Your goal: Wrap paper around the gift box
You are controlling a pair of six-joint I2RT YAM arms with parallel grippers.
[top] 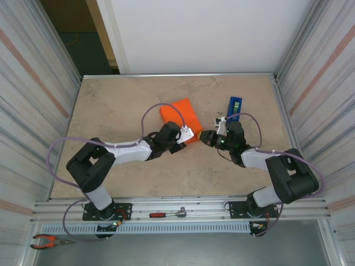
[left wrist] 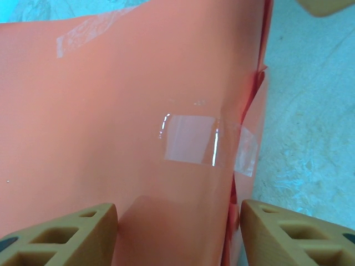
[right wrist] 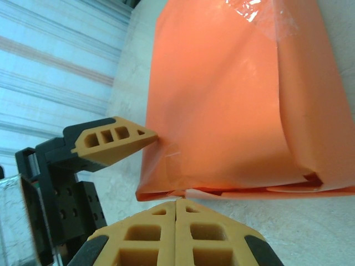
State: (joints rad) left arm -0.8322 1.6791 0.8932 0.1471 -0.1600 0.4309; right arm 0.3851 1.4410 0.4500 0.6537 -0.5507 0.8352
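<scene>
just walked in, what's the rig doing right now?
Gift wrapping, late stage. The orange paper is folded into a box-shaped parcel, with clear tape across a seam. The left gripper stands open at the parcel's near end, one fingertip touching the paper. The right gripper is shut just beside that end, holding nothing.

Black-and-white arms (top: 128, 151), purple cables (top: 51, 154), tan pincer fingers (left wrist: 61, 235)

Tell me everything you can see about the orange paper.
The paper is bright orange, thin and smooth, wrapped around a box shape lying on the beige table. Clear tape holds a seam. At the end near the right gripper, which is shut, the folds gape loose. The left gripper stands open over it, one fingertip meeting its edge.
</scene>
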